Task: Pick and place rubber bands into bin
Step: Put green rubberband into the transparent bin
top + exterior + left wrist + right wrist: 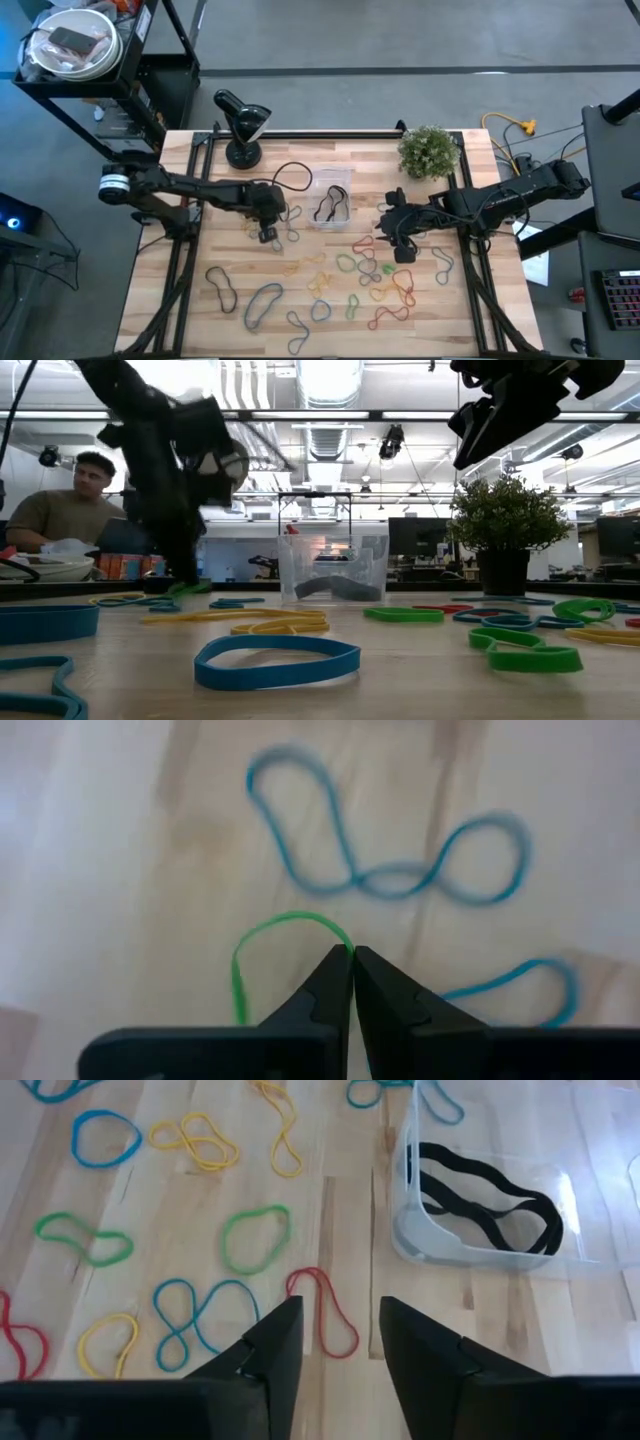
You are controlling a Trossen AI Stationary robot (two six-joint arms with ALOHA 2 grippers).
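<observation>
The left gripper (352,952) has its two dark fingertips pressed together on the thin edge of a green rubber band (270,935), whose loop curls away from the tips over the pale wood. In the high view this gripper (268,235) sits low over the table (180,300), just beside the bin (331,207) on the side toward the black desk lamp (240,125). Past the pinched band, the left wrist view shows a blue band twisted into a figure-eight (390,850) lying flat on the wood, and part of another blue loop (520,985) near it.

The right gripper (340,1330) hangs with its fingers spread and nothing between them, raised above the table on the bin's other side, toward the potted plant (430,150). Right below the gap between its fingers lies a red band (325,1310); next to that are a green loop (255,1237), a blue figure-eight (195,1315) and yellow bands (195,1140).

The bin is a clear tub standing on the table a little in from the far edge, between the two grippers. It holds black bands (485,1200) curled on its floor. Most of the remaining rubber bands (360,275) lie scattered on the near side of the bin, in red, green, yellow and blue, with larger grey and black loops (262,303) farther out toward the front edge.

In the low view a person (60,505) sits behind the table, well beyond the bin.
</observation>
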